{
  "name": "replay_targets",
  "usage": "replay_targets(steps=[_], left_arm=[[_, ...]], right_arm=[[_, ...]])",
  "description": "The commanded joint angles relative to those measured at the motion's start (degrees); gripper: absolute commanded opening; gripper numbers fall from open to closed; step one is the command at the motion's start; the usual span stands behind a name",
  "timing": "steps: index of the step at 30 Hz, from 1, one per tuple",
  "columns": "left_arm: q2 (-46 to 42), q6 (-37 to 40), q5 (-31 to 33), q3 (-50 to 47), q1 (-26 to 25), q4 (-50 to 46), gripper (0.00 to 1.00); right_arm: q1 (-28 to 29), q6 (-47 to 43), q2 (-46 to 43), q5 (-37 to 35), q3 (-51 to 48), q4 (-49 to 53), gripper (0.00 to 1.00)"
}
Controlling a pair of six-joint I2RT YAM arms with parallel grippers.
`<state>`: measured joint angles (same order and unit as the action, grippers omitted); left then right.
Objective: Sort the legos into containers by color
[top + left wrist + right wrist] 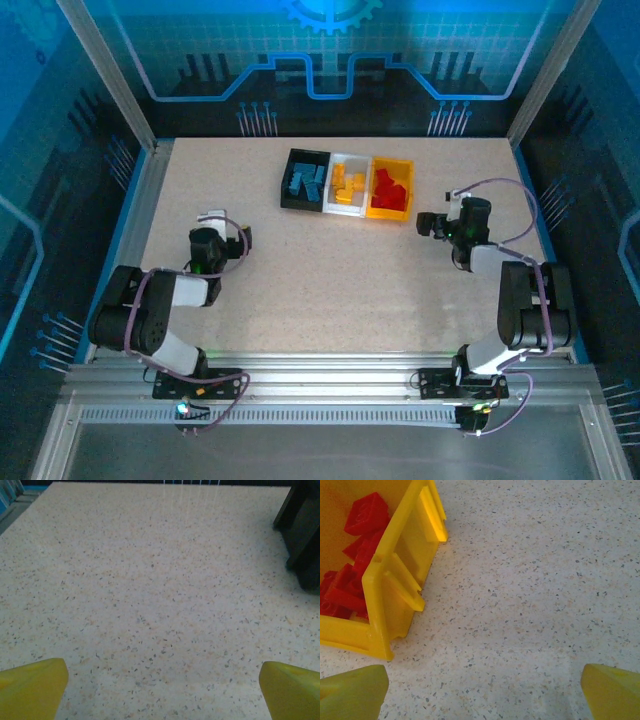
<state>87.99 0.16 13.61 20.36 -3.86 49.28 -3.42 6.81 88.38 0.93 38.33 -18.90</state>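
Top view: small blue plastic bricks [305, 180] in the black bin [287, 188], orange-yellow bricks [347, 183] in the white bin [349, 157], red bricks [391, 192] in the yellow bin [396, 161], far centre.

Left wrist: left gripper [160, 695] spread wide, empty, over the speckled table [150, 590].

Right wrist: right gripper [480, 695] spread wide, empty, just right of the yellow bin.

Sorting looks finished; next move probably only a retreat.

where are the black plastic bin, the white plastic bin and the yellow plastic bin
black plastic bin [287, 182], top external view, its left wall
white plastic bin [344, 210], top external view, its near rim
yellow plastic bin [386, 592], right wrist view, its outer wall

Color-sorted legos [347, 185] in joined containers [392, 161]
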Motion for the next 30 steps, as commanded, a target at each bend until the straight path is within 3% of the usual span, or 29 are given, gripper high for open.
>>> replay_targets(steps=[1,11,19,30], left_arm=[[1.0,0.6,0.2,-0.7,0.6,8.1,0.99],[0.9,-0.2,2.0,0.6,0.6,5.5,0.99],[0.9,-0.2,2.1,0.6,0.6,5.5,0.99],[0.9,-0.2,2.0,0.6,0.7,5.6,0.99]], right_arm=[[0.9,-1.7,0.2,0.8,0.8,-1.0,1.0],[1.1,-2.2,-3.1,1.2,-4.4,-7.3,1.0],[3.4,-4.3,-6.5,-1.0,-12.9,-19.6,1.0],[7.7,-8.2,-3.8,-4.4,-17.5,-29.9,1.0]])
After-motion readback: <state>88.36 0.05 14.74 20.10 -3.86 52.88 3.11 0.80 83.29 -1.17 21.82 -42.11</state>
